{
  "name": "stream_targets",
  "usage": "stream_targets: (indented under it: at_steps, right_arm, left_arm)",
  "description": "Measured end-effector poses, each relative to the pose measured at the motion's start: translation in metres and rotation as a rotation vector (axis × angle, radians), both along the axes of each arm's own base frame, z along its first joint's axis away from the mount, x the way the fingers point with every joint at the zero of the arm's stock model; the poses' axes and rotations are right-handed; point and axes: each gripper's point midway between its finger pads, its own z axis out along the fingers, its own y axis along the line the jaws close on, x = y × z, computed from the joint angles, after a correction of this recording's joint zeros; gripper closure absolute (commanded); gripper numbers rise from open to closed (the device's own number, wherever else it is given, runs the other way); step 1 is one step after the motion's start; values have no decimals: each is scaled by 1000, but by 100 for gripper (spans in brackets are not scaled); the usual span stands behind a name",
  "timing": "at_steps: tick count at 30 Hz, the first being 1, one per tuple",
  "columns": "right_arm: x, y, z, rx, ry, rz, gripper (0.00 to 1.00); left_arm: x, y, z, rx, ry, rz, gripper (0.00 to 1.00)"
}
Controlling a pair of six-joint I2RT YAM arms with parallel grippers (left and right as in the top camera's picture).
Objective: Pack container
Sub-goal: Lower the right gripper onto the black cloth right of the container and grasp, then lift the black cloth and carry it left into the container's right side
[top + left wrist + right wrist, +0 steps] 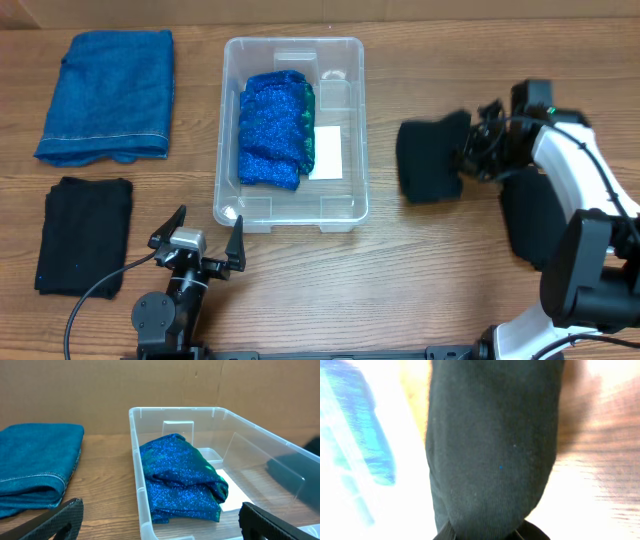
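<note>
The clear plastic container [292, 215] stands mid-table with a sparkly blue cloth [272, 127] in its left half and a white label [327, 152] on its bottom. It also shows in the left wrist view [137, 455], with the blue cloth [177, 477]. My right gripper [470, 152] is shut on a folded black cloth [430, 157] and holds it just right of the container; the cloth fills the right wrist view [490, 445]. My left gripper [205, 240] is open and empty near the container's front left corner.
A folded blue denim cloth [108, 95] lies at the back left. A black cloth [85, 235] lies at the front left. Another black cloth [530, 222] lies at the right, under my right arm.
</note>
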Motion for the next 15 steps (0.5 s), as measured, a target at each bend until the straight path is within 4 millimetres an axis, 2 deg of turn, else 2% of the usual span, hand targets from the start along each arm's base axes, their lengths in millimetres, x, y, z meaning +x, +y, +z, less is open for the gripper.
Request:
stream_targets:
  at_steps: [6, 9, 12, 13, 14, 15]
  right_arm:
    - [42, 0, 91, 34, -189, 13, 96]
    - [55, 4, 130, 44, -285, 30, 96]
    - [64, 20, 172, 66, -396, 75, 96]
    - [66, 24, 178, 69, -414, 85, 96]
    - [67, 37, 194, 83, -460, 119, 96]
    - [68, 48, 200, 93, -483, 143, 96]
  left_arm:
    - [0, 0, 0, 0, 0, 0, 0]
    - [0, 0, 0, 0, 0, 0, 0]
    - [0, 0, 0, 0, 0, 0, 0]
    - [0, 0, 0, 0, 0, 0, 0]
    - [0, 0, 0, 0, 0, 0, 0]
    - [0, 0, 0, 0, 0, 0, 0]
